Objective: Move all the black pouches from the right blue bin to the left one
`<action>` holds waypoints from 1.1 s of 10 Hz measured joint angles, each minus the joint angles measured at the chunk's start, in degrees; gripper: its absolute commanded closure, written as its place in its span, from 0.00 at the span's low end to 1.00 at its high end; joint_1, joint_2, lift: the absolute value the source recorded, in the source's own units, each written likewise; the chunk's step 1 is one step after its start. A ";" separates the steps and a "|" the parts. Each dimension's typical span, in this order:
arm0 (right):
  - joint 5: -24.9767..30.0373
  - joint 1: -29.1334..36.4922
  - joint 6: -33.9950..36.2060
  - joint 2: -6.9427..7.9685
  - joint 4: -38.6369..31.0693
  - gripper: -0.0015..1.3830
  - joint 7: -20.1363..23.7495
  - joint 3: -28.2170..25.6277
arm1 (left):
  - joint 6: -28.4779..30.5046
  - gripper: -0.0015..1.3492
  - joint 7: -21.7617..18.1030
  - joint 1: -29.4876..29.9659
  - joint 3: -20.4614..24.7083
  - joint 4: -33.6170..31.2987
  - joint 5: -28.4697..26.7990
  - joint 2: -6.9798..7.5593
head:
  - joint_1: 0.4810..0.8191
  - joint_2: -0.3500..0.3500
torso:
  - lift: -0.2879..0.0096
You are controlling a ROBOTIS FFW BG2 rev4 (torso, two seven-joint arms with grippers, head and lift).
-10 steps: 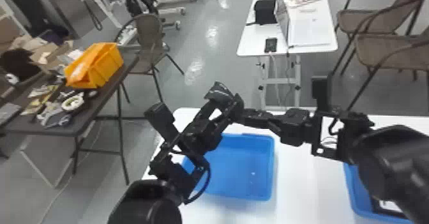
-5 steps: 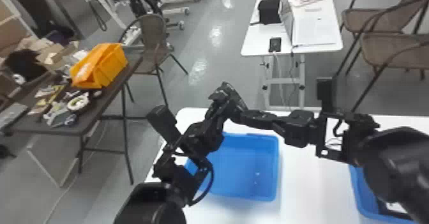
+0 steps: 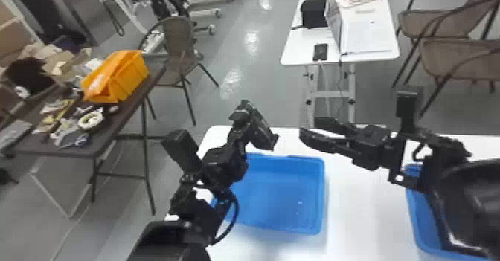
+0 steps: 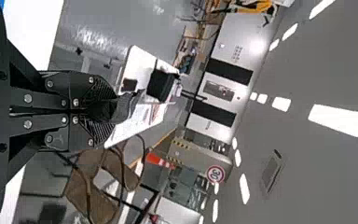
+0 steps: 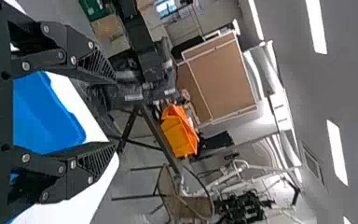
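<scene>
Over the far edge of the left blue bin (image 3: 323, 193), my left gripper (image 3: 258, 126) is held up. In the left wrist view, the left gripper (image 4: 105, 110) is shut on a black pouch (image 4: 129, 105), which sticks out past the fingertips. A short way to the right, my right gripper (image 3: 303, 132) points toward it with fingers parted. From its own wrist, the right gripper (image 5: 113, 113) is open with nothing between its fingers. The right blue bin (image 3: 420, 213) is partly covered by my right arm, hiding most of its inside.
Both bins stand on a white table (image 3: 357, 204), a bare strip between them. Beyond its far edge is another white table (image 3: 297, 48) with a laptop. Off to the left, a dark table (image 3: 70, 148) holds an orange bin (image 3: 126, 78) and clutter.
My right gripper has opened and drawn back to the right, away from the left gripper it was up against. The left gripper has stayed about where it was.
</scene>
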 measured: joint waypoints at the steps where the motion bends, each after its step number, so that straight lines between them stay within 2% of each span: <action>1: 4.62 3.31 -1.26 0.64 -2.23 0.10 -2.12 -4.79 | -1.71 0.90 0.00 0.92 0.68 1.10 -5.25 -0.37 | 0.63 0.93 | 0.97; 3: 12.20 11.41 -3.47 2.19 -8.69 0.11 -7.89 -13.36 | -5.54 0.90 -0.14 2.77 1.20 3.73 -16.71 -1.27 | 0.63 0.84 | 0.97; 4: 13.22 14.56 -4.49 2.85 -10.67 0.11 -9.45 -16.42 | -7.31 0.90 -0.62 3.12 1.11 6.20 -19.68 -1.51 | 0.63 0.80 | 0.97; 5: 13.44 16.32 -5.01 3.31 -11.55 0.11 -9.76 -18.41 | -8.55 0.90 -0.89 3.17 0.80 8.68 -20.18 -1.57 | 0.63 0.77 | 0.97; 6: 13.59 17.05 -5.15 3.43 -11.86 0.11 -9.73 -19.32 | -10.09 0.73 -1.10 2.87 0.45 10.86 -21.03 -1.53 | 0.63 0.75 | 0.97; 8: 14.44 17.34 -5.26 3.16 -12.21 0.10 -9.62 -19.59 | -15.10 0.04 -2.16 1.90 -0.26 14.98 -20.21 -1.24 | 0.63 0.73 | 0.97; 9: 14.78 17.41 -5.51 3.10 -12.29 0.11 -9.62 -19.58 | -17.73 0.00 -3.39 1.67 -0.25 15.81 -19.98 -0.98 | 0.63 0.72 | 0.97; 10: 15.18 17.66 -5.56 3.02 -12.65 0.10 -9.83 -19.65 | -19.58 0.08 -3.64 1.58 -0.33 16.07 -19.28 -0.61 | 0.63 0.72 | 0.97; 11: 15.85 18.45 -4.86 3.01 -13.61 0.10 -11.26 -20.06 | -21.03 0.08 -3.63 1.59 -0.52 15.96 -17.98 -0.43 | 0.63 0.71 | 0.97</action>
